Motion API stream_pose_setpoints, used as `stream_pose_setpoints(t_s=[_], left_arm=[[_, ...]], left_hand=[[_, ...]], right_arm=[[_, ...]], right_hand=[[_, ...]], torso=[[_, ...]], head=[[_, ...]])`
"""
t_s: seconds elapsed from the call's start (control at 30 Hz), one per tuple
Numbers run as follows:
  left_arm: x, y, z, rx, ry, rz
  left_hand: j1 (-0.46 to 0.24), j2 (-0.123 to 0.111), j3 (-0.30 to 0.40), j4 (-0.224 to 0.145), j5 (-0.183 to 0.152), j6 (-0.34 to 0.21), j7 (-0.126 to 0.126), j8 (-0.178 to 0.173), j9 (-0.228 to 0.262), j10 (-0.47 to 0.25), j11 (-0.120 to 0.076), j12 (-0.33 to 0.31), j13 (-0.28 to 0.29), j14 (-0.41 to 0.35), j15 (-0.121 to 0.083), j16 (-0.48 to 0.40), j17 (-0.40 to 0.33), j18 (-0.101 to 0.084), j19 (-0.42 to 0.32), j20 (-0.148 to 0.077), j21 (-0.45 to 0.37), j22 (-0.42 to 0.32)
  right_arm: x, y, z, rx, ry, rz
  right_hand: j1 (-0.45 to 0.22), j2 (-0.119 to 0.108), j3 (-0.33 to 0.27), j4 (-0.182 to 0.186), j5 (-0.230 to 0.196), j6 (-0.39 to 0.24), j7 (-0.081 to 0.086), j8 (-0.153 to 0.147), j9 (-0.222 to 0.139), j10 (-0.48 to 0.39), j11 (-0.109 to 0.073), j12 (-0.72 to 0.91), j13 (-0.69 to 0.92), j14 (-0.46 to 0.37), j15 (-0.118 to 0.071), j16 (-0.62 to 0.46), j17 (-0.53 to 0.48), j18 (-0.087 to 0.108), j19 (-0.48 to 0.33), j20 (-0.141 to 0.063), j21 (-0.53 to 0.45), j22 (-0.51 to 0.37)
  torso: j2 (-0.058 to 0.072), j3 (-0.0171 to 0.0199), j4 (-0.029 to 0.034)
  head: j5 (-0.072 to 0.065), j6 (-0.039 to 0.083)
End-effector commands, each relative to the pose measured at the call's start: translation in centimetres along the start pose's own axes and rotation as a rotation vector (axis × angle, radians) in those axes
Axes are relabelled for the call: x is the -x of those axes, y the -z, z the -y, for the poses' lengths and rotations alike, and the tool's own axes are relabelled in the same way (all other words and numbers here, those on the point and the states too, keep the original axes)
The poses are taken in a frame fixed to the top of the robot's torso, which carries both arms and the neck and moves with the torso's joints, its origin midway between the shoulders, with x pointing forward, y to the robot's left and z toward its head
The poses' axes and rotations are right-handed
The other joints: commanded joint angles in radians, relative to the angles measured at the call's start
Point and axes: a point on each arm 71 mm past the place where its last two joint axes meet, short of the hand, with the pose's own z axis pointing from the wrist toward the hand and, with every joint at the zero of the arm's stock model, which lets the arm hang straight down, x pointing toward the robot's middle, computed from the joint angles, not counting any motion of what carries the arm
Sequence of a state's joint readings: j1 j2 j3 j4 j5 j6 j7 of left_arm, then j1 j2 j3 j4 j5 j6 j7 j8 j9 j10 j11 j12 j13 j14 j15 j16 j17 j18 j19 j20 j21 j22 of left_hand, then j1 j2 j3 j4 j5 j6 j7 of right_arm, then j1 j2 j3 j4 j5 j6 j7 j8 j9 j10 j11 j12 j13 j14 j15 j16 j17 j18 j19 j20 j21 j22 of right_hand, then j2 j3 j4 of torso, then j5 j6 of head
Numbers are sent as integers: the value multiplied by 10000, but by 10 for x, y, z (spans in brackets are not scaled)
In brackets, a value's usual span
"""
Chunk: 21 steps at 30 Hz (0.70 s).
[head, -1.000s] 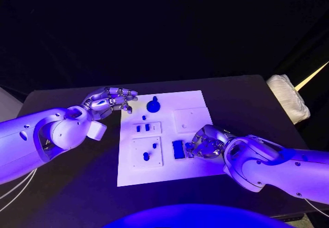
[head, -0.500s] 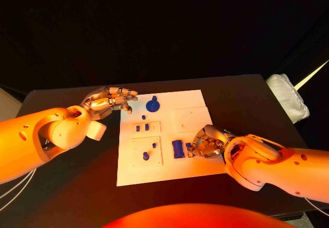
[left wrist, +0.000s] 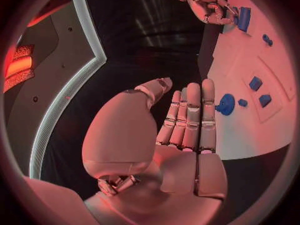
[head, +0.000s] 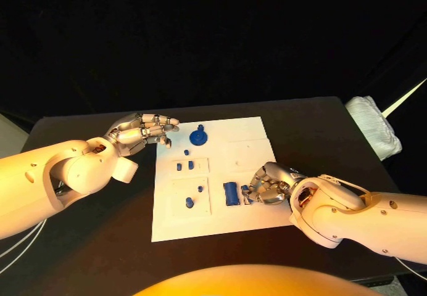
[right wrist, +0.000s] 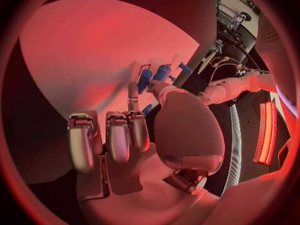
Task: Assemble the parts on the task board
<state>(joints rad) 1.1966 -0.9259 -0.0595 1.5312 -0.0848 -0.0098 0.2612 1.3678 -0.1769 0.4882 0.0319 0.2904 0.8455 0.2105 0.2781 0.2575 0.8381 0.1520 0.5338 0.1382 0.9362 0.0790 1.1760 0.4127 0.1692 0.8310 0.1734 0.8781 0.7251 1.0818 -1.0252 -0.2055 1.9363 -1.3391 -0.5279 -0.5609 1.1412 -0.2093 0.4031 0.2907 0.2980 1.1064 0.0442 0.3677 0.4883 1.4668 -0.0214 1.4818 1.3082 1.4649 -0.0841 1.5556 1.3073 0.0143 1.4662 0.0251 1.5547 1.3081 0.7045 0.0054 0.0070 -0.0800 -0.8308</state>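
Note:
The white task board lies mid-table. My left hand hovers at its far left corner, fingers stretched out side by side and holding nothing, close to a round blue part. My right hand hovers over the board's near right area beside a long blue block. It pinches a small blue part between thumb and a finger. Two small blue parts sit in a square plate, and a blue peg in the plate below it.
A white folded cloth lies at the right edge of the black table. Bare table runs along the board's left and near sides, under my left forearm.

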Motion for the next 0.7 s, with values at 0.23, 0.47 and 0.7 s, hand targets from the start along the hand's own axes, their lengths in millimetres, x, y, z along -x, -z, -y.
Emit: stream_pose_setpoints(t_s=[0.23, 0.47, 0.7], left_arm=[[-2, 0, 0, -32, 15, -203], [-2, 0, 0, -28, 15, -206], [-2, 0, 0, -23, 14, -199]], left_hand=[[-42, 38, -51, 7, -46, -71, -32, 59, 9, -71, -26, 63, -12, -55, 0, -18, -14, 143, 61, 20, -37, -16], [-42, 38, -51, 7, -46, -71, -32, 59, 9, -71, -26, 63, -12, -55, 0, -18, -14, 143, 61, 20, -37, -16], [-42, 38, -51, 7, -46, -71, -32, 59, 9, -71, -26, 63, -12, -55, 0, -18, -14, 143, 61, 20, -37, -16]], right_arm=[[-2, -1, 1, 7, 234, -226], [-2, 0, 1, 27, 248, -227], [-1, 1, 4, 31, 351, -321]], right_hand=[[-643, 81, -306, -9, 462, 43, 11, 51, -21, 755, -67, 18, 2179, 983, -47, -26, 2297, -105, 1002, -56, -36, 2576], [-817, 78, -425, 3, 491, 37, 17, 59, -24, 756, -61, 17, 2182, 983, -42, -28, 2294, -102, 999, -55, -47, 2573], [-401, -125, -623, -196, -222, -6, -2, 88, -20, 752, -74, -2, 2182, 979, -53, -38, 2277, -97, 993, -60, -76, 2566]], torso=[[-6, -4, -5], [-3, 3, -9], [1, 6, -1]], head=[[16, -32], [10, -26], [-1, -41]])
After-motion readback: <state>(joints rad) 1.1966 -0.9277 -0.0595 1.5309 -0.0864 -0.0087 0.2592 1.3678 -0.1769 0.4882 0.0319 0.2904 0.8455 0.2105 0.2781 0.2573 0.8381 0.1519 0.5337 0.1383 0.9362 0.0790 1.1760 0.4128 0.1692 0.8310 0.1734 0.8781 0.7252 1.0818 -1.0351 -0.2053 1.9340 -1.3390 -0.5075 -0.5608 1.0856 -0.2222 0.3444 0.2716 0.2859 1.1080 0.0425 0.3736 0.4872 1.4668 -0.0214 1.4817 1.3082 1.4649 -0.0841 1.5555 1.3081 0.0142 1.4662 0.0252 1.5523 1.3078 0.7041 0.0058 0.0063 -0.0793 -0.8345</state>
